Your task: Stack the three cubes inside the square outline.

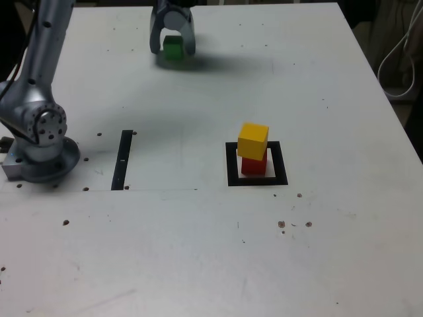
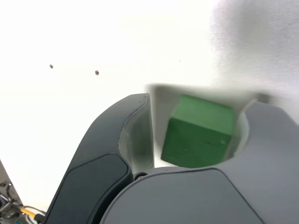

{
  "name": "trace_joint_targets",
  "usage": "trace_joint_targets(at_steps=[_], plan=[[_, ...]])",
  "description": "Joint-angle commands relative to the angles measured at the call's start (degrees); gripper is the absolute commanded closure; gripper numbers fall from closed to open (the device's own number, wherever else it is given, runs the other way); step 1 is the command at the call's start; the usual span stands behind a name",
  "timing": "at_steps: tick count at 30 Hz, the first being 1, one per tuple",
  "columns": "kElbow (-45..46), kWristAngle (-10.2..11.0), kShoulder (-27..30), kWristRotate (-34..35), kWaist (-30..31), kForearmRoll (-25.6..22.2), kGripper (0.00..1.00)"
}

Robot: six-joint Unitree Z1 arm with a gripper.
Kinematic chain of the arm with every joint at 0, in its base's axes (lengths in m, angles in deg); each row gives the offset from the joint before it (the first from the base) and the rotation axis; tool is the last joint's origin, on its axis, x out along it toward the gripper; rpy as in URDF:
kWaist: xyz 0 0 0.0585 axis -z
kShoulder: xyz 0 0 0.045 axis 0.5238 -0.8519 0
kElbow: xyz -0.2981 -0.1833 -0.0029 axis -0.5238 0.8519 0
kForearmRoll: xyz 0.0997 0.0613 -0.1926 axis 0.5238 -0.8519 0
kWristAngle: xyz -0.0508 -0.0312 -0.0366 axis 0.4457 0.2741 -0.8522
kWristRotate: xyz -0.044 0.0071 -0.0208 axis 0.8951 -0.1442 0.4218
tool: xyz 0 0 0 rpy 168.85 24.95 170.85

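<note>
Claw: My claw was down at the far edge of the worktop, with one finger on each side of the green cube. I had it there because green was the last cube to fetch.

Claw opening: The fingers were only a bit wider than the cube. In the wrist view I saw a thin white gap on one side of the green cube, and the other finger looked right against it. I could not tell if it was squeezing yet.

Green cube: It seemed to sit on the worktop, not lifted, well apart from the others.

Yellow cube: The yellow cube sat on top of the red cube, turned a little and hanging over its edges, since it was bigger.

Square outline: The black square outline held the red cube in its white middle, so that was where the tower grew.

Black strip: A thin black strip lay near the arm base. It was not the goal.

Next: I judged green must go on yellow, gently, as that top looked a bit wobbly.
</note>
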Motion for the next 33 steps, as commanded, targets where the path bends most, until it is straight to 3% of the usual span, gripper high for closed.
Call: trace_joint_targets(at_steps=[1,7,13,22,27,33], plan=[[-0.09,-0.84,-0.07,-0.03,-0.14,0.38,0.63],[0.56,-4.54,0.45,-0.5,-1.19,1.34,0.87],[1.5,-6.82,1.19,-2.19,-1.32,2.77,0.99],[1.56,-7.62,5.69,-2.84,-0.81,1.97,1.0],[-1.55,-7.73,9.76,-2.52,2.74,-4.75,1.0],[-4.9,-9.52,11.23,-0.44,10.92,-12.23,1.0]])
